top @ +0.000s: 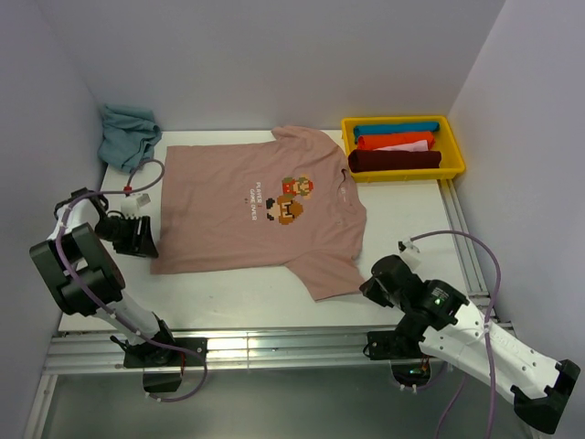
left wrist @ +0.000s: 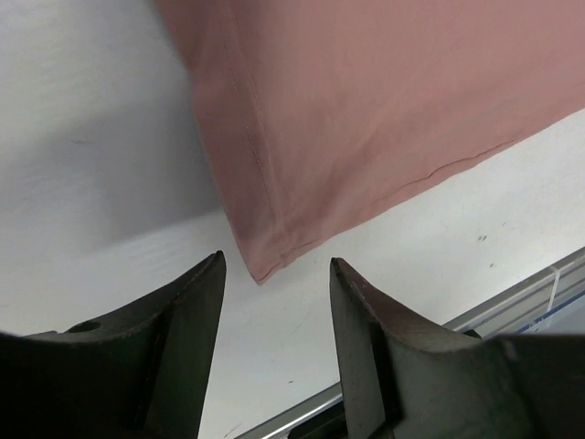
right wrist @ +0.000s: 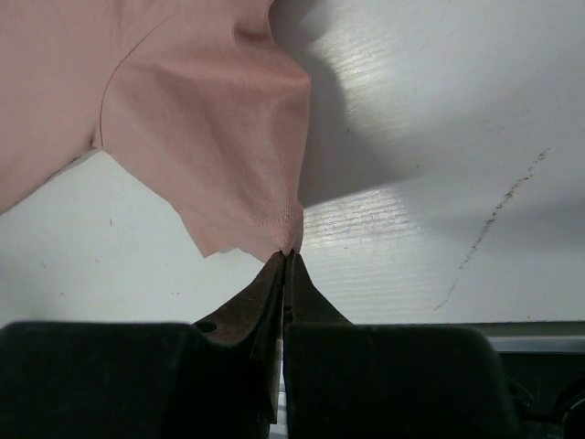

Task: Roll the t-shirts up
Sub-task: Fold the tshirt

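Note:
A dusty pink t-shirt (top: 247, 206) with a small orange-and-white chest print lies spread flat on the white table. My left gripper (top: 146, 242) is open and empty just off the shirt's near left hem corner (left wrist: 260, 270), which lies between its fingertips' line, untouched. My right gripper (top: 370, 285) is shut on the edge of the shirt's near right sleeve (right wrist: 228, 137), pinching the sleeve's corner at its fingertips (right wrist: 279, 265). A crumpled teal t-shirt (top: 128, 133) lies at the far left corner.
A yellow bin (top: 452, 151) at the far right holds rolled shirts in blue, orange, pink and dark red. Grey walls close in on the left, back and right. A metal rail (top: 274, 343) runs along the table's near edge.

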Controlling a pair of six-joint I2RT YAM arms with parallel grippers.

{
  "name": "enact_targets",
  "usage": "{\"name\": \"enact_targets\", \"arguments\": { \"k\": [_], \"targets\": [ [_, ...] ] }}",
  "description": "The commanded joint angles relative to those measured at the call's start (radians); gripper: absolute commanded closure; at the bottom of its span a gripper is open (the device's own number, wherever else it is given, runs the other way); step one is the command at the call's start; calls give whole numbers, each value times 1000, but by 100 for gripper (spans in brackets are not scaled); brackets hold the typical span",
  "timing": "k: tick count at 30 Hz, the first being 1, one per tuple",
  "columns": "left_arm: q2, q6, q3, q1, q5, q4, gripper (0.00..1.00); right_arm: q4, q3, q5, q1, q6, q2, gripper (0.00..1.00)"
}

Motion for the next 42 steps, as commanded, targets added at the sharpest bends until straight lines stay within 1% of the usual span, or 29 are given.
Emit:
{"name": "enact_targets", "arguments": {
  "k": [1, 7, 12, 14, 17, 20, 25, 29, 35, 38, 42],
  "targets": [
    [-6, -7, -65, -13, -19, 42, 45, -5, 2, 21, 4, 14, -17, 99],
    [-40, 7, -152, -14, -106, 95, 39, 11, 32, 30, 4, -5, 21, 99],
    [-40, -13, -198, -14, -143, 144, 40, 23, 40, 34, 4, -12, 40, 99],
    [-45, -13, -197, -13, -126, 138, 42, 21, 41, 37, 4, -12, 38, 99],
    [-77, 2, -177, -13, -81, 94, 41, 14, 49, 41, 4, -17, 37, 99],
    [-127, 21, -146, -10, -41, 39, 37, 2, 70, 55, 3, -19, 37, 98],
    [-146, 21, -96, 13, -5, -21, 32, 15, 77, 58, 3, -26, 43, 98],
    [-154, -24, -89, 35, -13, -4, 28, 18, 72, 61, 4, -28, 41, 98],
    [-134, -90, -85, 35, 3, 22, 28, 37, 69, 72, 3, -37, 58, 97],
    [-117, -117, -89, 36, -27, 45, 29, 44, 64, 81, 3, -42, 87, 97],
    [-109, -150, -126, 12, -76, 88, 29, 72, 45, 81, 3, -45, 99, 96]
  ]
}}
